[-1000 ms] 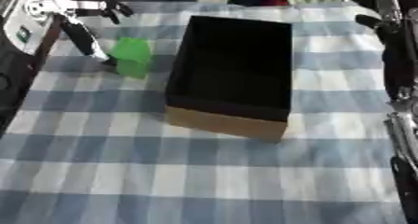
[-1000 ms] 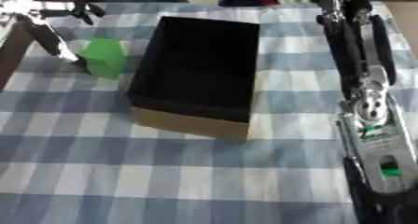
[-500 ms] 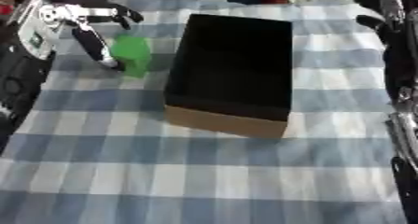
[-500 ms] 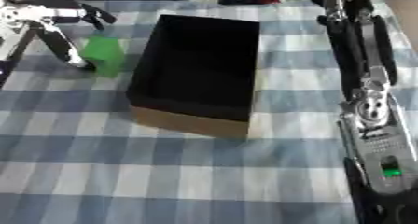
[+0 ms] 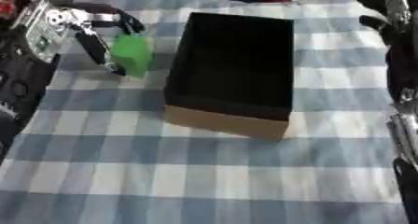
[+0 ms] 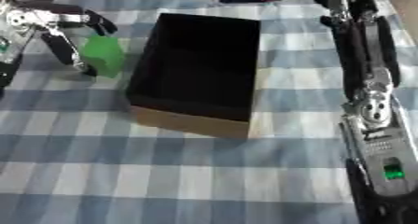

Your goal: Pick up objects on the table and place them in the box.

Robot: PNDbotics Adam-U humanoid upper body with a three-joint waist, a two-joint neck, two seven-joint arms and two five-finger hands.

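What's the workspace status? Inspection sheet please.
Surface: table under a blue and white checked cloth.
Job's things: green block left of the box; box open, dark inside, nothing seen in it.
Clutter: nothing seen.
Hands: left hand at the green block, fingers on either side of it; right hand held up off the table at the right edge.
Cables: nothing seen.
Surroundings: blurred items past the far edge.

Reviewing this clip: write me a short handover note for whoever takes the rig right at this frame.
Left hand: at the table's far left, fingers spread around the green object; whether it is gripped yet cannot be told.
Right hand: idle at the far right edge, finger state unclear.
Box: open at the centre of the checked tablecloth, nothing visible inside.
Done: nothing placed.
Left: grasp the green object, lift it, put it in the box.
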